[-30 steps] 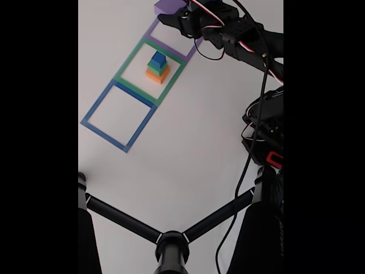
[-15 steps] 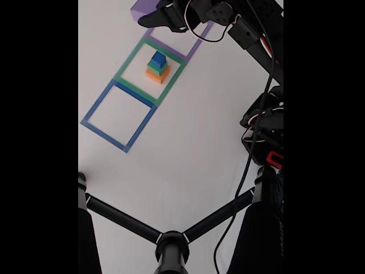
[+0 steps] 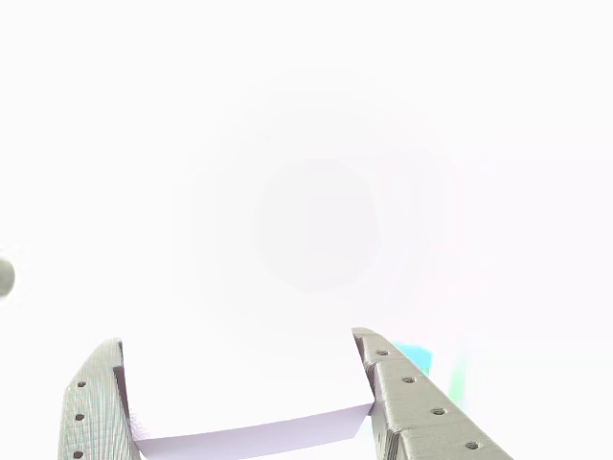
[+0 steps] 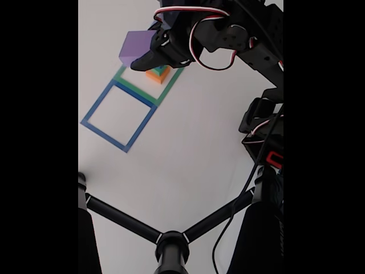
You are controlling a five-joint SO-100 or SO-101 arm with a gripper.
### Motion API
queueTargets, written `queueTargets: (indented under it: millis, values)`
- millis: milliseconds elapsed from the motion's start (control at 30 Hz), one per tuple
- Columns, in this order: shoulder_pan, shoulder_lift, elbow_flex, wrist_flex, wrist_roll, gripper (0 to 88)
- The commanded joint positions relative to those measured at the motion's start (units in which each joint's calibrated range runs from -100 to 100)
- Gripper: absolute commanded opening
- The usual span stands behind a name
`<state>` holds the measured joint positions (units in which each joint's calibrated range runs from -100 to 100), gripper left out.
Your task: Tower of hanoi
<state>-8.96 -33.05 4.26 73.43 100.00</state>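
Other view: my pincer (image 3: 244, 407) is clamped on the purple block (image 3: 249, 417), washed-out white beyond.

Fixed view: purple block (image 4: 136, 47) hangs aloft just left of the green square (image 4: 126, 80); stack (image 4: 157, 73) sits inside it. Carry step; next I likely lower into the blue square (image 4: 91, 111). Half a second back the block was farther up, near the purple square.
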Motion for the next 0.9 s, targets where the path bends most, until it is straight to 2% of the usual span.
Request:
queueTargets:
  millis: [0,267,400,633,867]
  values:
    - [-2.83,-2.43,-3.63,0.17,0.00,16.4]
    - [-6.18,-3.24,-2.72,0.57,0.00,16.1]
    - [-7.53,-4.13,2.64,-4.12,0.00,16.0]
    - [-11.46,-6.47,25.19,-27.28,0.00,15.8]
    - [-15.29,-1.30,41.01,-47.44,0.00,15.6]
